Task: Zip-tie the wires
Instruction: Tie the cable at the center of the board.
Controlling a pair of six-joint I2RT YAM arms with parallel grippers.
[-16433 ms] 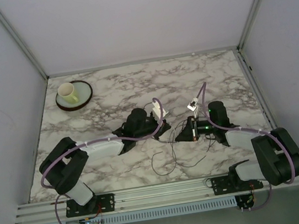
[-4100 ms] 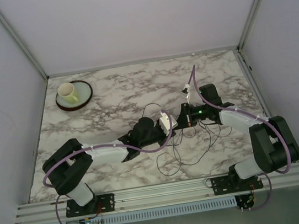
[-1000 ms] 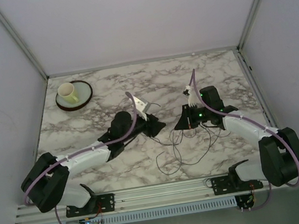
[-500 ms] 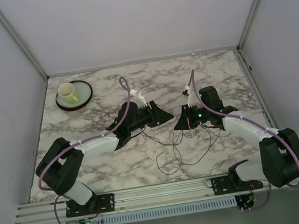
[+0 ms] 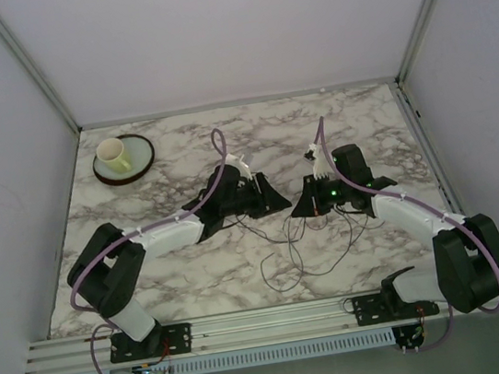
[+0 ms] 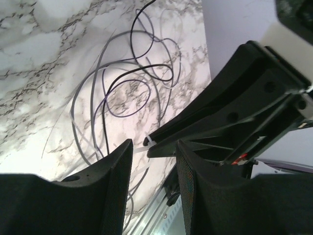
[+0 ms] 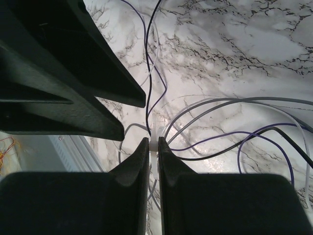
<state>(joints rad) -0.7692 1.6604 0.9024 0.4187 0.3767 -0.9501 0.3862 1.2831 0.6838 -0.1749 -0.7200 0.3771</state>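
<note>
R gripper clamps zip tie — L gripper parted;

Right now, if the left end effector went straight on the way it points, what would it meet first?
Probably the white strip pinched in the right end effector, whose closed tips sit ahead, in line with the gap of the left end effector. Depth is unclear.

Non-task stuff in my overhead view:
- Marble-pattern table, white with grey veining.
- Far left corner: round plate, dark rim. Face colour possibly pale green, too small to be sure.
- Pale cup upright on plate, off-centre toward its left side.
- Plain pale walls on three sides.
- Aluminium rail along near table edge.
</note>
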